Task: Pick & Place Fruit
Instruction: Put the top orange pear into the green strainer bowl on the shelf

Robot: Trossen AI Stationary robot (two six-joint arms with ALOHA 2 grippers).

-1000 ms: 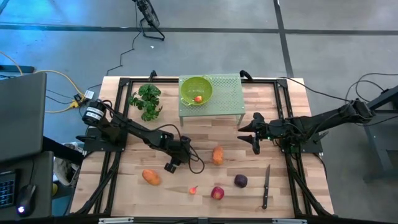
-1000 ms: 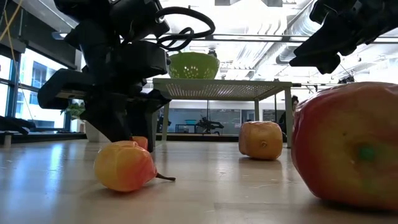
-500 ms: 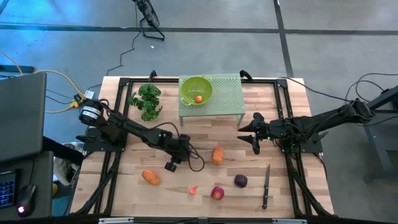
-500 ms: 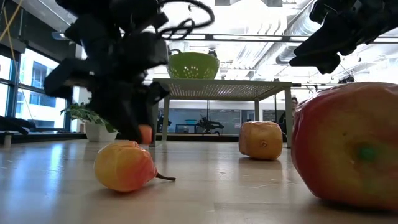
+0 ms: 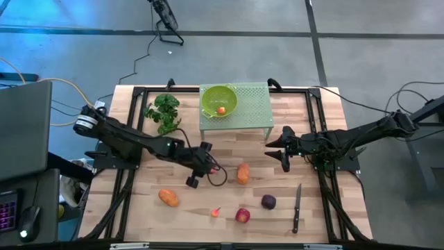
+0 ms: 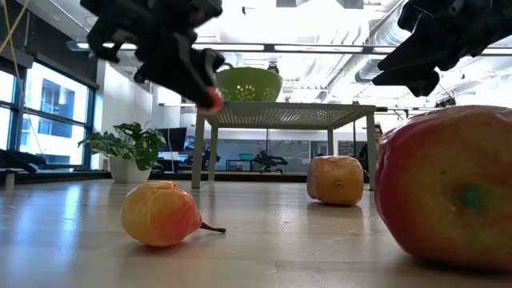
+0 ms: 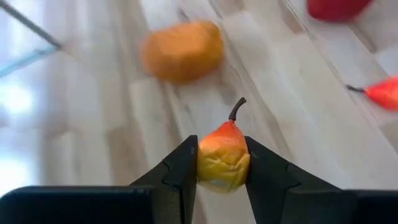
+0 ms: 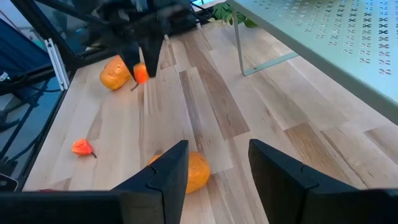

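Orange-red, a small stemmed fruit (image 7: 222,155) sits clamped in the left gripper (image 5: 196,175), lifted above the desk (image 5: 277,222) near its middle. An orange oblong fruit (image 5: 242,173) lies just beside it; another (image 5: 167,198), a red apple (image 5: 242,215) and a purple plum (image 5: 268,202) lie toward the front edge. The right gripper (image 5: 281,150) hovers by the right edge, jaws spread, empty.

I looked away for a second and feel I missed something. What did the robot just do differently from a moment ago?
The left claw, shut on a small orange-red fruit, has lifted off the wooden table and swung toward the green rack. The right claw stayed open, waiting on the right side. The other fruit, the knife and the green bowl stayed put.
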